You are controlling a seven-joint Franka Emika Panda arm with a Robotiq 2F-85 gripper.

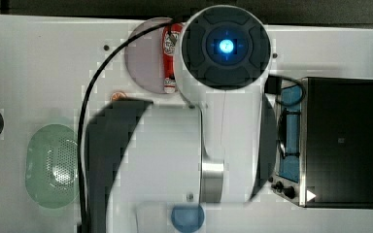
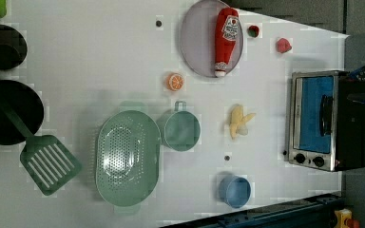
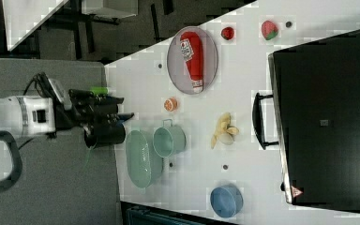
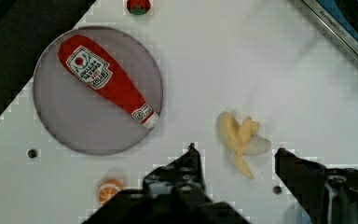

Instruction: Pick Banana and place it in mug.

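Hand [image 4: 235, 154] spread wide | above banana [image 4: 240, 137] | mug [image 2: 182, 129] apart

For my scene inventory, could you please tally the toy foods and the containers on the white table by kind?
Banana: 1
Strawberries: 2
Orange slice: 1
Ketchup bottle: 1
Mug: 1
Blue cup: 1
Perforated green bowl: 1
Grey plate: 1
Green toy food: 1
Black pots: 2
Total: 12

Soft cloth-like banana [image 2: 239, 121], smooth matt plastic mug [image 2: 180, 129], brushed metal toaster oven [image 2: 327, 119], glossy black top
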